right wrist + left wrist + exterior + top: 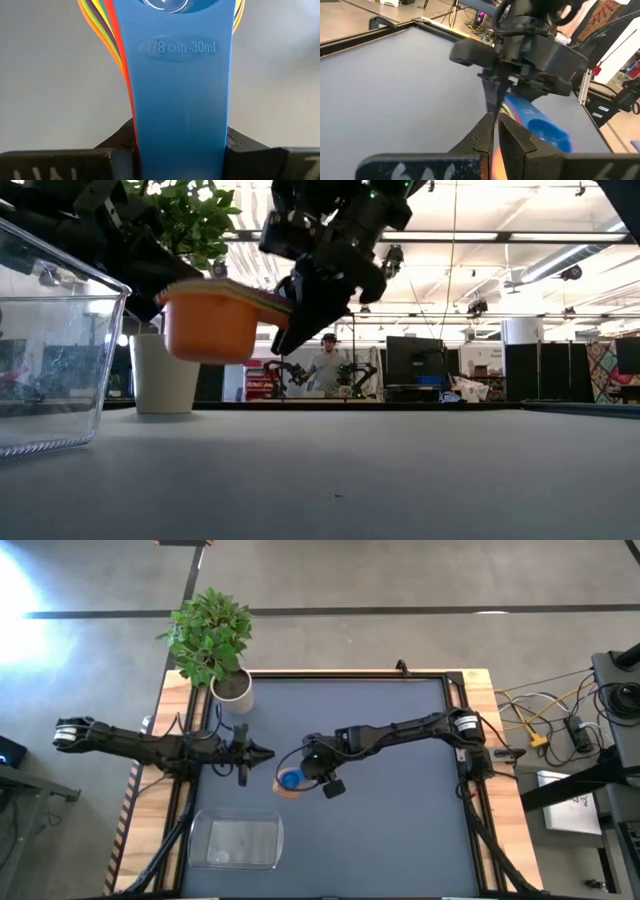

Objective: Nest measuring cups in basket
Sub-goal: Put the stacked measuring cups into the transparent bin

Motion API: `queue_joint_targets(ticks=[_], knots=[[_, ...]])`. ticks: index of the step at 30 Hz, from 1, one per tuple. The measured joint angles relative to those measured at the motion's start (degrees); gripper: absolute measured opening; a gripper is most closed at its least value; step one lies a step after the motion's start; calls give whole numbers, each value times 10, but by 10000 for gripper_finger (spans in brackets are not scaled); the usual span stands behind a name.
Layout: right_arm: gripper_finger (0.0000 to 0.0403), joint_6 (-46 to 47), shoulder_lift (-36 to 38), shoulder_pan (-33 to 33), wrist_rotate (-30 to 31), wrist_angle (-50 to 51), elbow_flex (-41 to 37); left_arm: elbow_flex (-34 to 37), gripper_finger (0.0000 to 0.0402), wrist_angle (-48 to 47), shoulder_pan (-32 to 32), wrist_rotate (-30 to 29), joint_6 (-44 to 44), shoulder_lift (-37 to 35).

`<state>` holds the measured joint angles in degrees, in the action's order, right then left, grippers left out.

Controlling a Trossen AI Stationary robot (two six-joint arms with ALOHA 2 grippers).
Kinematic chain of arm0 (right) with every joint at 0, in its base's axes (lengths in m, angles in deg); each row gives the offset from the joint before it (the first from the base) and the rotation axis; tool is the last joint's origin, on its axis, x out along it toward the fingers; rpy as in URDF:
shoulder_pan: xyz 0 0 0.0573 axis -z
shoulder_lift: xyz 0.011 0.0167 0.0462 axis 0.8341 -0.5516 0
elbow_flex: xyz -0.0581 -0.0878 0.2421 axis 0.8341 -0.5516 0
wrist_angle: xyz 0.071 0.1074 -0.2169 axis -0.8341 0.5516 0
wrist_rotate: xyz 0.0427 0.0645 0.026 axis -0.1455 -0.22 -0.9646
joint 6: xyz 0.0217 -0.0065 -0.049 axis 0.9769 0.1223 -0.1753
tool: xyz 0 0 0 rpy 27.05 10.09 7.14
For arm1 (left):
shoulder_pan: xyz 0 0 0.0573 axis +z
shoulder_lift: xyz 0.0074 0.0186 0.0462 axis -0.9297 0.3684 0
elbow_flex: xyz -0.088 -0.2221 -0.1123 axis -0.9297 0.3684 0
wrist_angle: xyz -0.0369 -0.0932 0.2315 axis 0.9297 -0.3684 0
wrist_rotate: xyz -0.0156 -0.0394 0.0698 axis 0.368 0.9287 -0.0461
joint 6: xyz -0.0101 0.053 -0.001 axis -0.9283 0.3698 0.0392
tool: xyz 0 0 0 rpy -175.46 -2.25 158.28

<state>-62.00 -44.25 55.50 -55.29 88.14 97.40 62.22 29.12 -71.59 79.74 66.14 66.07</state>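
Note:
The measuring cups are nested in one stack [290, 781], light blue on top and orange [210, 325] outermost. My right gripper [308, 773] is shut on their fanned handles and holds the stack above the table's middle. The clear basket [238, 840] rests by its base near the table's near-left edge, apart from the stack. In the low view its wall [50, 350] stands to the left of the orange cup. My left gripper [268, 752] hovers shut, just to the left of the stack and pointing at it. The left wrist view shows its fingers [487, 135] close in front of my right gripper. My right gripper [180, 150] pinches the stacked handles between its two fingers, which sit on the two long edges of the light blue handle [180, 100]. The other colours fan out beneath it. The fingers come slanting down from the table's right [295, 310]. The stack sits about level, lifted clear of the table.
A white pot with a green plant [232, 688] stands at the table's far-left corner, behind my left arm. The dark table top [400, 820] stretches to the right and near side. A person [325, 365] stands far off in the room behind.

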Motion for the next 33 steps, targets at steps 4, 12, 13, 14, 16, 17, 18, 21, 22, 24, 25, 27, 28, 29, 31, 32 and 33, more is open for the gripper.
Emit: queue_joint_targets(ticks=[4,12,13,14,16,17,18,21,22,24,25,27,28,29,31,32,33], knots=[[115,16,-1,11,16,-3,-3,0,8,-2,0,0,0,7],[115,40,-1,33,16,-29,-34,0,8,-1,0,0,-6,12],[115,42,-1,36,16,-29,-38,0,8,-1,0,0,-6,12],[115,44,-1,38,16,-29,-42,0,8,-2,0,0,-6,12],[115,48,-1,42,17,-40,-51,0,8,-4,0,-7,-14,15],[115,49,-1,44,18,-51,-55,0,8,-8,0,-13,-17,17],[115,50,-1,45,18,-61,-60,0,6,-12,0,-15,-21,19],[116,49,-1,49,19,-78,-71,0,2,-12,0,-15,-26,26],[117,49,-1,51,19,-85,-74,-1,1,-12,0,-15,-27,28],[120,48,-2,55,20,-97,-78,-7,1,-12,0,-15,-27,34],[121,48,-2,57,21,-102,-78,-11,0,-12,0,-15,-26,37],[120,50,-2,60,23,-108,-78,-21,0,-12,0,-15,-26,44],[118,50,-2,60,26,-109,-78,-26,0,-15,0,-15,-25,49],[117,52,-2,60,27,-109,-78,-31,0,-17,0,-15,-22,54],[119,57,-2,60,25,-109,-78,-42,0,-20,0,-15,-15,64],[124,58,-2,59,25,-110,-78,-48,0,-26,0,-14,-12,68],[131,61,-2,59,25,-112,-78,-55,0,-33,0,-13,-11,74]])
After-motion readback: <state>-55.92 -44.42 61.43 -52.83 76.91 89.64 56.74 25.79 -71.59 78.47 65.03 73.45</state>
